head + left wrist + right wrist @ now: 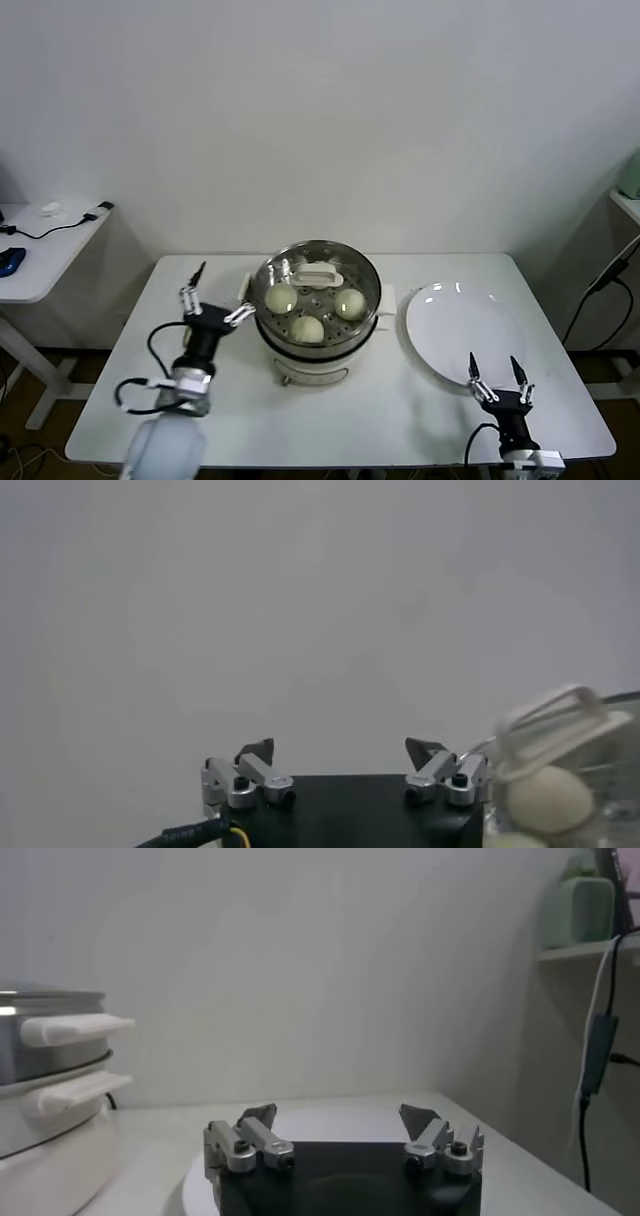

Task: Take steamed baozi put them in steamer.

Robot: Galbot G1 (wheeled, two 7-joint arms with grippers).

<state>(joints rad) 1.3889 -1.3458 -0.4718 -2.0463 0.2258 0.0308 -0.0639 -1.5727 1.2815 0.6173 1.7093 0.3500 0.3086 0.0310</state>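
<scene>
The steamer [317, 300], a shiny steel pot on a white base, stands at the table's middle. Three cream-white baozi lie on its perforated tray: one on the left [281, 297], one on the right [349, 303], one at the front [308, 328]. My left gripper [218, 295] hovers just left of the steamer's rim, open and empty. In the left wrist view the gripper [343, 748] is spread wide, with a baozi [548, 798] in the steamer [610, 770] beside it. My right gripper [494, 362] stands open and empty at the near rim of the plate [460, 330]; the right wrist view shows that gripper [340, 1116] wide apart.
A white handle piece [318, 273] sits on top of the steamer's clear lid. The white plate holds nothing. A side table [40, 250] with cables stands far left; a shelf [625, 200] and a hanging cable [600, 290] are far right.
</scene>
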